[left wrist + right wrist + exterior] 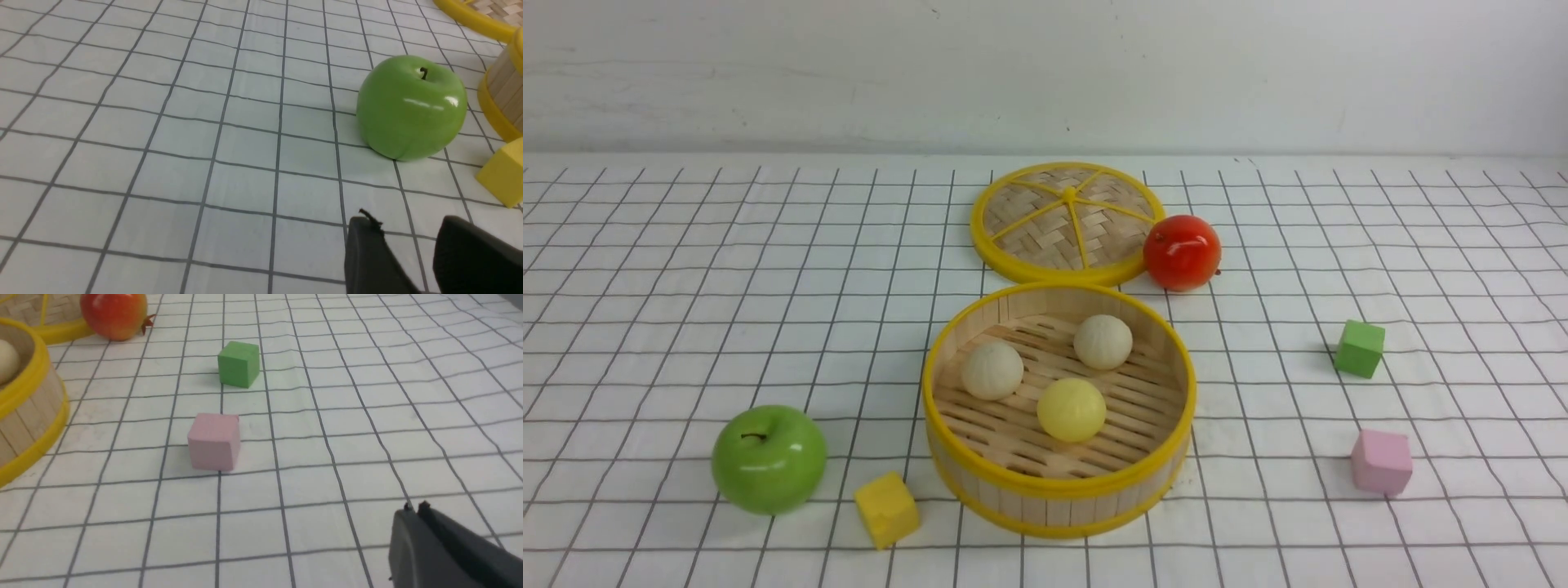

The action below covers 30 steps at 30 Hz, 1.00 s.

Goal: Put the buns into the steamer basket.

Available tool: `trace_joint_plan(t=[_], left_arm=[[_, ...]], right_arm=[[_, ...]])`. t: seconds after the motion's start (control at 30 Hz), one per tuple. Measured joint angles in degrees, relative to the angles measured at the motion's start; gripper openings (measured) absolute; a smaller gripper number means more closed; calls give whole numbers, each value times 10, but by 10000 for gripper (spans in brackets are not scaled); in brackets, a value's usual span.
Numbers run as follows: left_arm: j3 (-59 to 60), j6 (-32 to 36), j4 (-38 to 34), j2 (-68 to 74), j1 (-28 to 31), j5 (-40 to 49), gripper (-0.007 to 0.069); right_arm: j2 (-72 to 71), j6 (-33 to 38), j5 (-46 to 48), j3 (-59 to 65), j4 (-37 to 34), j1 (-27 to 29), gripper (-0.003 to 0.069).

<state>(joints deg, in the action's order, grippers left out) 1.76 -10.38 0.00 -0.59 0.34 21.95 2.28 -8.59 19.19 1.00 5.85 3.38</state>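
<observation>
While the steamer basket [1058, 490] sits lower centre of the front frame on the desk [686, 286], we see all three buns [1072, 409] inside it, our left claw [402, 241] part open and empty, right claw [414, 508] pinched closed, empty.

- No text, label, brand, number or sign could be read in any view.
- The gridded cloth [686, 269] bore only plain dark lines, no writing.
</observation>
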Motion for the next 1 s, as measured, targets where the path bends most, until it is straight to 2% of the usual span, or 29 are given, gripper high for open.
trace_joint_plan(t=[0.07, 0.43, 1.0], left_arm=[[0, 0, 0, 0, 0, 0, 237], [0, 0, 0, 0, 0, 0, 237], [0, 0, 0, 0, 0, 0, 237]], right_arm=[[-22, 6, 25, 2, -4, 10, -6], [-29, 63, 29, 1, -45, 18, 2], [-29, 66, 29, 1, -51, 18, 14]])
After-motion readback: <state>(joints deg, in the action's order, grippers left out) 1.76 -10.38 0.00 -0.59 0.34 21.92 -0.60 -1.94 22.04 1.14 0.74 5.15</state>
